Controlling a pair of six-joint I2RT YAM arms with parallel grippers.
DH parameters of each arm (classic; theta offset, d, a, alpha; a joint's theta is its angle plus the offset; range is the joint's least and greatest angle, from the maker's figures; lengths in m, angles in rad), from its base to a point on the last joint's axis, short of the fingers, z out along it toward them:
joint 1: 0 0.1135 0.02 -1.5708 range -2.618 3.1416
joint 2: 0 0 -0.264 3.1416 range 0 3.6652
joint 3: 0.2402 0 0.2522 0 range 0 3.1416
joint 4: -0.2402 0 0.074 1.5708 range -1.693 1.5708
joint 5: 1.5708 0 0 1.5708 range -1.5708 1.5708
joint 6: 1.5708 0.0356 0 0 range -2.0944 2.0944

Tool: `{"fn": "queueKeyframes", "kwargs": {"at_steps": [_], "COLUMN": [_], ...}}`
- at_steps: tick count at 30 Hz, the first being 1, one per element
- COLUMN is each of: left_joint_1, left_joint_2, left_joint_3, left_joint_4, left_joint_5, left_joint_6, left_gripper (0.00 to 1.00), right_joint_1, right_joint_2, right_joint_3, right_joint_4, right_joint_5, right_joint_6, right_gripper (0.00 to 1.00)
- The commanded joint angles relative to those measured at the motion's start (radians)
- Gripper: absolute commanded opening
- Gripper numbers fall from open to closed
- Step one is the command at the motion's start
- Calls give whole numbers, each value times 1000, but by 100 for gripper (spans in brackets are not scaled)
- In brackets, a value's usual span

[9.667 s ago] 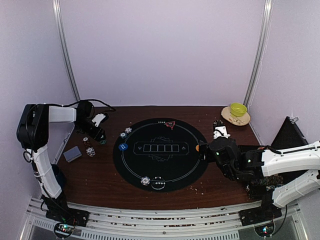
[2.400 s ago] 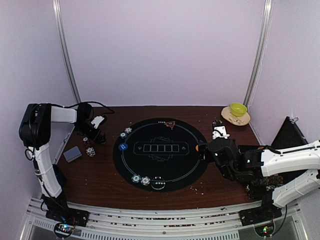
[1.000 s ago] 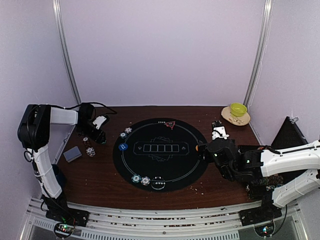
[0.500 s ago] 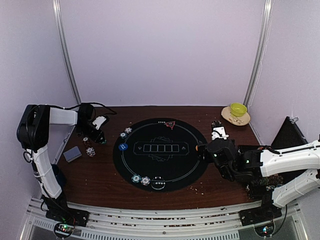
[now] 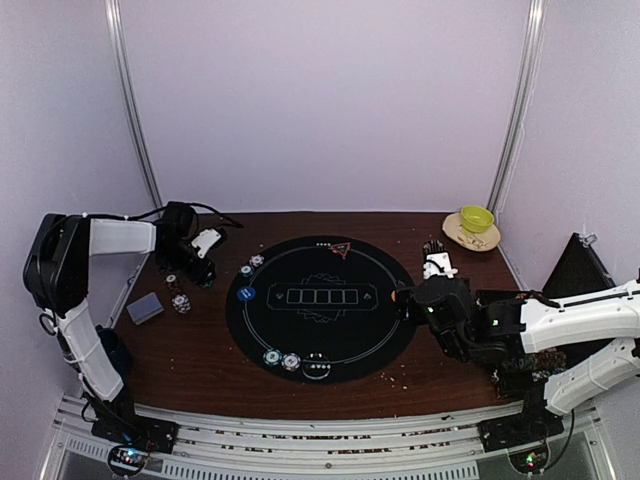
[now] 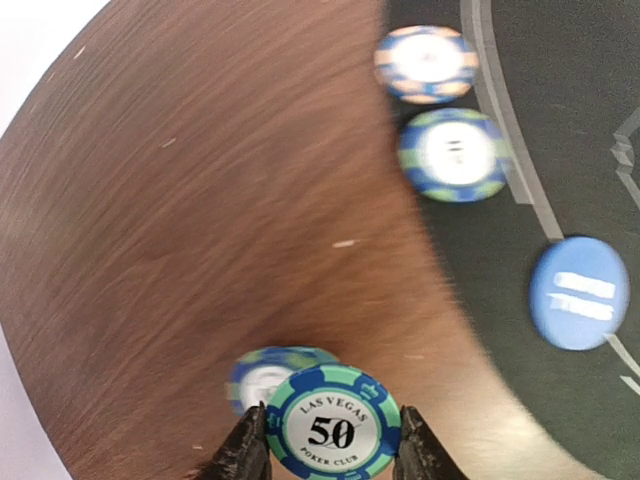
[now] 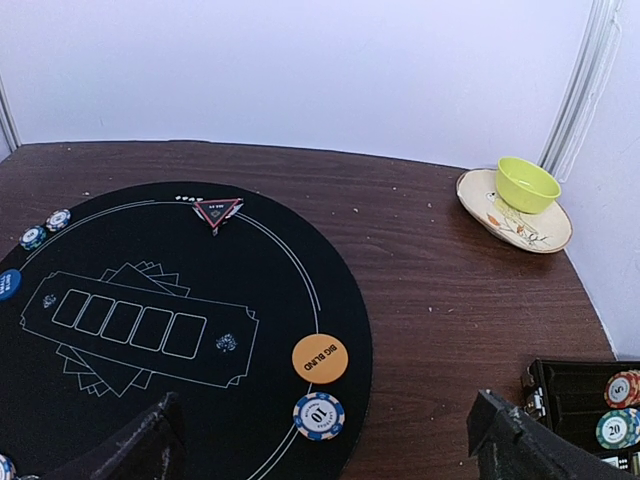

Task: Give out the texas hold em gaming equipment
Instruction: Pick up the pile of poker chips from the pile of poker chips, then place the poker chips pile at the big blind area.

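My left gripper (image 6: 330, 448) is clamped edge-on around a green-and-blue poker chip (image 6: 333, 415) marked 50, held over the brown table (image 6: 200, 200) at the far left, just off the round black mat (image 5: 330, 335). Right behind it sits another chip (image 6: 258, 375) — perhaps the top of a small stack, but the blur is too heavy to say.

On the mat's left rim lie a pale chip (image 6: 425, 63), a green-edged chip (image 6: 455, 153) and the blue button disc (image 6: 585, 292).

My right gripper (image 7: 330, 445) stands wide with nothing in it near the mat's right edge — there the orange button disc (image 7: 319, 358) lies with a chip marked 10 (image 7: 319, 416) just beside it. The red triangle marker (image 7: 217, 212) sits at the mat's far edge. The grey-blue deck (image 5: 145, 307) lies left of the mat.
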Motion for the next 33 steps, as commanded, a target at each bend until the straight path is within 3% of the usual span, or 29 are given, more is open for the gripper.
{"fn": "queueKeyframes", "kwargs": {"at_steps": [1,8,15,33], "left_joint_1": [-91,-309,-515,-772], "left_joint_2": [-79,-98,-10,426], "left_joint_3": [-32,0,125,630], "left_joint_4": [31,-2,-16,-80], "left_joint_5": [11,49,54,144], "left_joint_6": [40,54,29,-36], "left_gripper": [33,33,33,33], "right_joint_1": [8,8,4,2], "right_joint_2": [0,-63,-122,-292], "right_joint_3": [21,-17,-51,-109], "right_joint_4": [-9,15,30,20], "right_joint_5": [44,92,156,239], "right_joint_6": [1,9,26,69], "right_gripper": [100,100,100,100]}}
